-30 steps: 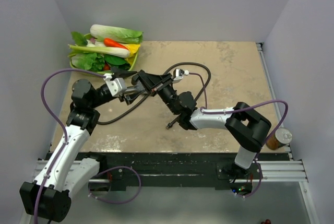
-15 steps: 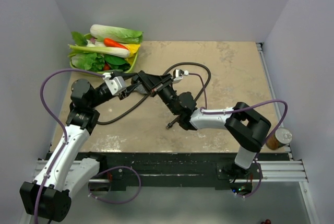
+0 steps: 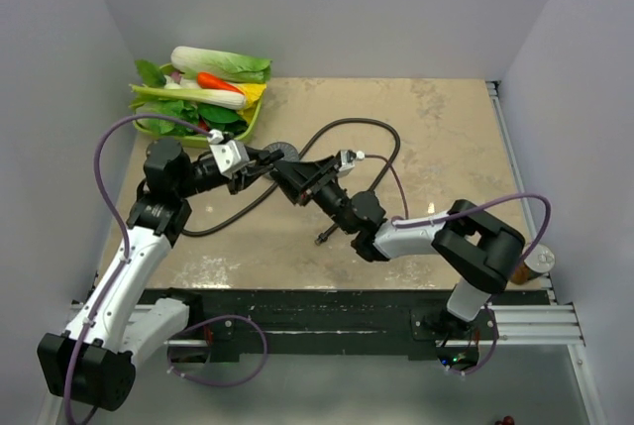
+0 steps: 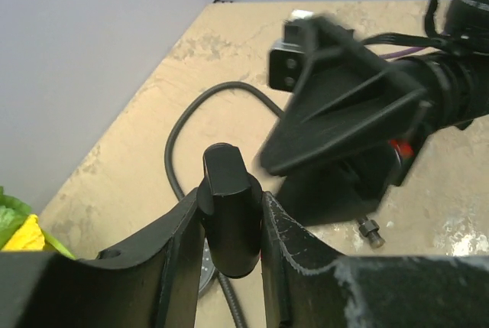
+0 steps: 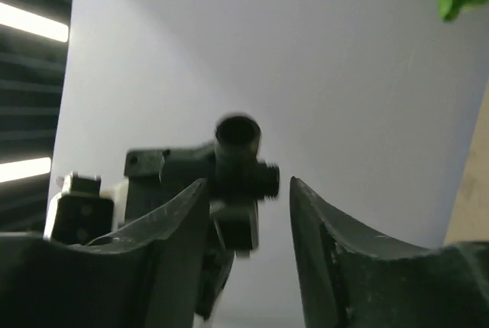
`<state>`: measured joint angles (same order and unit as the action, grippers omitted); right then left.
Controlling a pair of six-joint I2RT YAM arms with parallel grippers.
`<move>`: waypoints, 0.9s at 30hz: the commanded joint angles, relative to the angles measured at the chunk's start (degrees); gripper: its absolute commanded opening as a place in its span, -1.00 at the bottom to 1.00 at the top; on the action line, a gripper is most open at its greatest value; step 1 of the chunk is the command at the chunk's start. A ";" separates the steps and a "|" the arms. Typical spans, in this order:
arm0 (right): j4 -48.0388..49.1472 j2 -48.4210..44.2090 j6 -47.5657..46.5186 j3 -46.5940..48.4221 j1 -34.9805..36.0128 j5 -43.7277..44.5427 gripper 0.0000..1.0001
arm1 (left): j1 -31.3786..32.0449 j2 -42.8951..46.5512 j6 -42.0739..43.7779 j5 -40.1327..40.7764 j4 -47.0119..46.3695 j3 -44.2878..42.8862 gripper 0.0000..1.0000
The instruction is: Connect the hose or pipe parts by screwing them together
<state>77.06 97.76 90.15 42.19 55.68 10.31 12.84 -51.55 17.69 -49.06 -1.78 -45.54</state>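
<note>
Since the shower head (image 4: 226, 179) is rigid moulded plastic, light but smooth, I judge it best taken across the short handle, where flat pads can bite and leave the threaded end free. That is where the left tool (image 4: 231, 225) has it: both fingers (image 4: 183, 236) are pressed in against the sides of the handle, pinching it and carrying it above the counter (image 3: 446, 128), just left of the middle.

By contrast, the hose (image 4: 173, 137) is long, thin and limp. It lies in loops on the counter and will sag and twist if lifted mid-length. I would take it just behind an end nut (image 3: 323, 239), which sits loose on the counter near the right arm, well apart from the head.

From the right wrist view, the right tool (image 5: 247, 184) is spread. The short black handle held by the left tool shows between its fingers, with a gap at the right finger, and the left one overlaps it in view. I judge it holds nothing. Nothing is screwed together yet.
</note>
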 commanded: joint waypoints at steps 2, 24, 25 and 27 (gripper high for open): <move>15.68 -9.92 -1.11 -9.56 -2.93 -12.30 0.97 | -2.46 -4.51 1.30 -5.85 8.52 -10.35 -1.00; -106.84 -31.84 -96.88 32.17 3.82 3.41 0.97 | -12.84 -17.71 16.23 -46.65 52.94 -8.70 -1.00; -108.07 -32.10 -105.01 30.77 4.60 2.88 0.97 | -12.84 -17.45 13.19 -46.83 50.32 -5.99 -1.00; -109.04 -32.45 -110.69 26.28 6.19 7.16 0.97 | -12.84 -14.47 -5.61 -47.88 31.21 -1.34 -1.00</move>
<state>-26.61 66.57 -0.03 73.54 59.70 12.23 0.27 -68.58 27.11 -81.82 42.81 -53.08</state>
